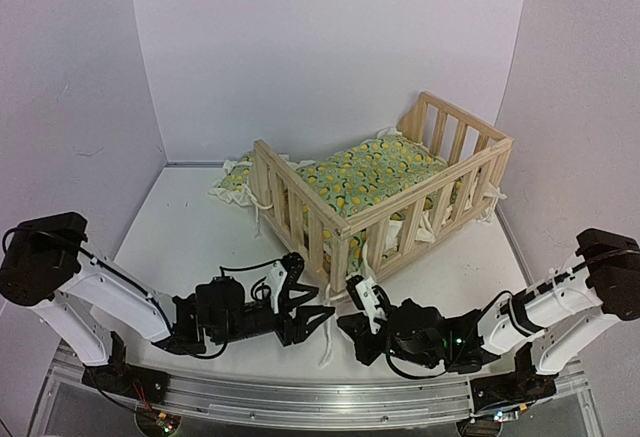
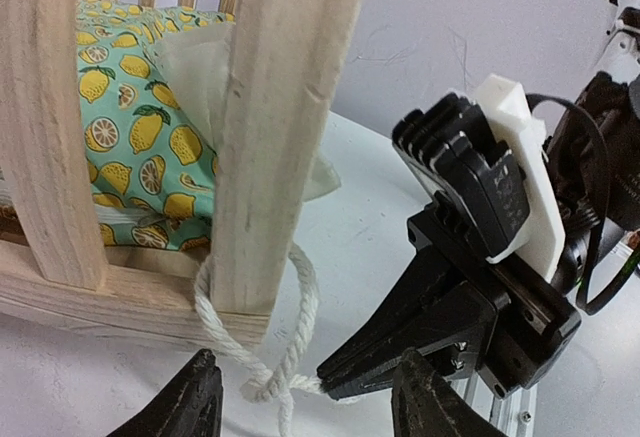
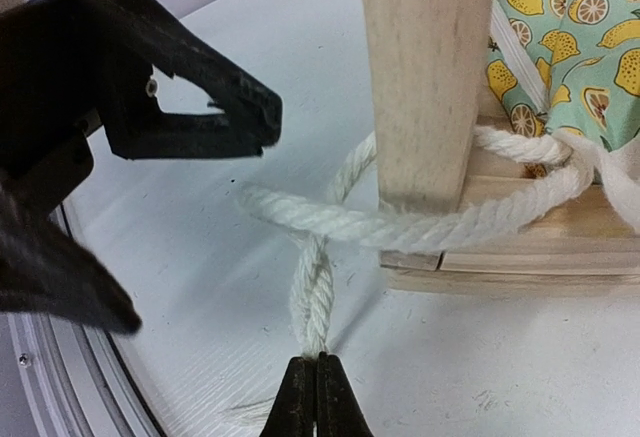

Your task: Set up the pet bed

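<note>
Bottom-centre in the right wrist view, the right gripper (image 3: 316, 397) clamps the cord (image 3: 312, 297) running straight up to the post (image 3: 420, 67) of the pet bed (image 1: 338, 252), while the left gripper (image 3: 202, 225) gapes empty at left.

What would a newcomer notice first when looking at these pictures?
The pale pine slatted pet bed with its lemon-patterned green cushion dominates the top view, right of centre. A white twisted rope loops around its near corner post; the right gripper is shut on it, the left gripper open beside.
</note>
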Robot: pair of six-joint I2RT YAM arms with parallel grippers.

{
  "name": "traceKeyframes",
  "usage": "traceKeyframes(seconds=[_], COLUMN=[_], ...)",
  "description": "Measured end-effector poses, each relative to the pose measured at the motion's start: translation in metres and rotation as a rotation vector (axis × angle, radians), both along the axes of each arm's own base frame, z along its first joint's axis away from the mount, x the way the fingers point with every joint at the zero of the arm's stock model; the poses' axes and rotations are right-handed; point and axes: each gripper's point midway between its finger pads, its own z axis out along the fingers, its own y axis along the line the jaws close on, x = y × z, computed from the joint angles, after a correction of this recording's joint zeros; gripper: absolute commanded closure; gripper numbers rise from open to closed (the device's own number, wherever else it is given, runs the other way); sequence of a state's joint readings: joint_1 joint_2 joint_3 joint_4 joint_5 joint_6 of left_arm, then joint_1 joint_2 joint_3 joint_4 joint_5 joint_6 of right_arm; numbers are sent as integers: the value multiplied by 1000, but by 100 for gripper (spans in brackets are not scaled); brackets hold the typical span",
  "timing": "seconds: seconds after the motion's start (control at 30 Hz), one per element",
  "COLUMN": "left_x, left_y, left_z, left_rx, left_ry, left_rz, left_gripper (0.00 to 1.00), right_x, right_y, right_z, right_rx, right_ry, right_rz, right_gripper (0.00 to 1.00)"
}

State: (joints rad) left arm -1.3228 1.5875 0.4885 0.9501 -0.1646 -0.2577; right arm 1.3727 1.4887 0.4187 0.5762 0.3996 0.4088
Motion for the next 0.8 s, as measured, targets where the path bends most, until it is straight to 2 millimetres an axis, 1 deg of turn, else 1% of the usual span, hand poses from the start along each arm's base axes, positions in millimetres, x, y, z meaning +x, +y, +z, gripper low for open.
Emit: traceKeyframes(seconds=[0.13, 0.2, 0.27, 0.37, 0.4, 0.47, 0.5, 0.63, 0.8], left_x=[10, 12, 9, 5, 4, 4, 4, 1, -3], left_y=[6, 6, 5, -3, -7, -14, -17, -18, -18], left_z=[14, 15, 13, 8, 5, 0, -2, -10, -10], left_rx=[-29, -31, -26, -17, -12, -7, -4, 9, 3], left_ry=[-9, -10, -5, 12, 21, 44, 53, 86, 113], left_rz=[-11, -35, -72, -132, -151, -186, -199, -236, -253], left_gripper=[40, 41, 41, 48, 52, 64, 68, 73, 79], right_x=[4, 6, 8, 11, 12, 14, 15, 18, 23], right_y=[-3, -4, -5, -7, -8, -8, -9, -8, -3], right_z=[1, 2, 6, 17, 21, 27, 28, 34, 38], right_rx=[-7, -12, -9, 13, 24, 43, 49, 67, 118], right_ry=[-19, -30, -43, -63, -71, -89, -96, -132, -162], right_rz=[-21, -28, -39, -56, -62, -71, -75, -81, -87], right_gripper=[100, 100, 100, 100, 100, 100, 100, 100, 100])
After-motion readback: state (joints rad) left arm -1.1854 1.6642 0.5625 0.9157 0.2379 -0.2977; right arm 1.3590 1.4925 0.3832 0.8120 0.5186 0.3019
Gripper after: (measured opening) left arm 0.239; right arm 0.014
